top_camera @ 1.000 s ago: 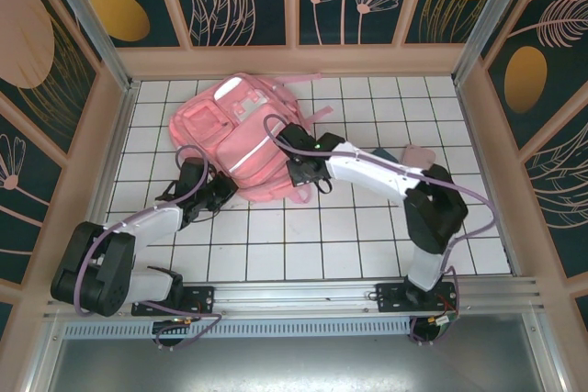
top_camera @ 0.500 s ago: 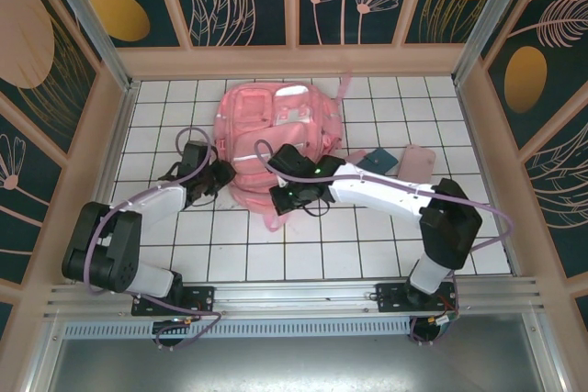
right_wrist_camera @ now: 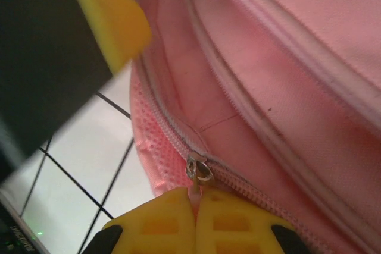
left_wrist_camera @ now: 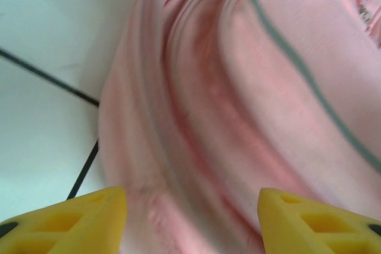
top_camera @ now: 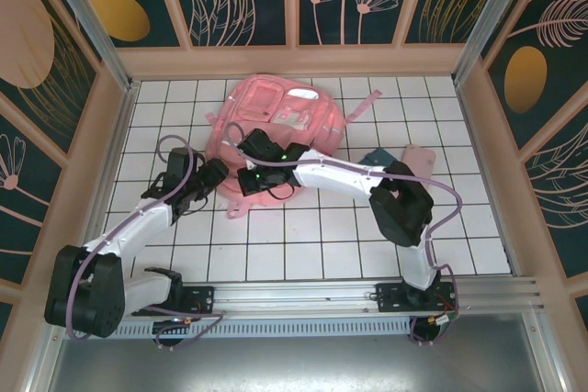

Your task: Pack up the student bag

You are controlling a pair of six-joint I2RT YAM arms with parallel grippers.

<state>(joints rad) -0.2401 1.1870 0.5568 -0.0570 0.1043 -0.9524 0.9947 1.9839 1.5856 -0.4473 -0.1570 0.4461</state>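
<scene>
student bag (top_camera: 280, 115): pink, lying flat.
left gripper (left_wrist_camera: 190, 206): jaws wide apart, at the bag's left edge.
right gripper (right_wrist_camera: 195, 205): pinching the zipper pull (right_wrist_camera: 200, 171), at the bag's near edge.

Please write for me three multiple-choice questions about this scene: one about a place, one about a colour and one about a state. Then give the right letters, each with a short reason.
1. Where does the dark teal flat thing lie, relative to the backpack?
A. On top of it
B. On the table, to its right in the overhead view
C. Inside it

2. What colour are the fingers of the left gripper?
A. Yellow
B. Black
C. White

3. What is the state of the right gripper?
A. Open above the tiles
B. Shut on the zipper pull
C. Shut on a strap

Right letters:
1 B: it rests on the white tiles past the backpack's right edge.
2 A: the left wrist view shows two yellow fingers standing apart.
3 B: the fingers meet with the pull's tab pinched between them.
</scene>
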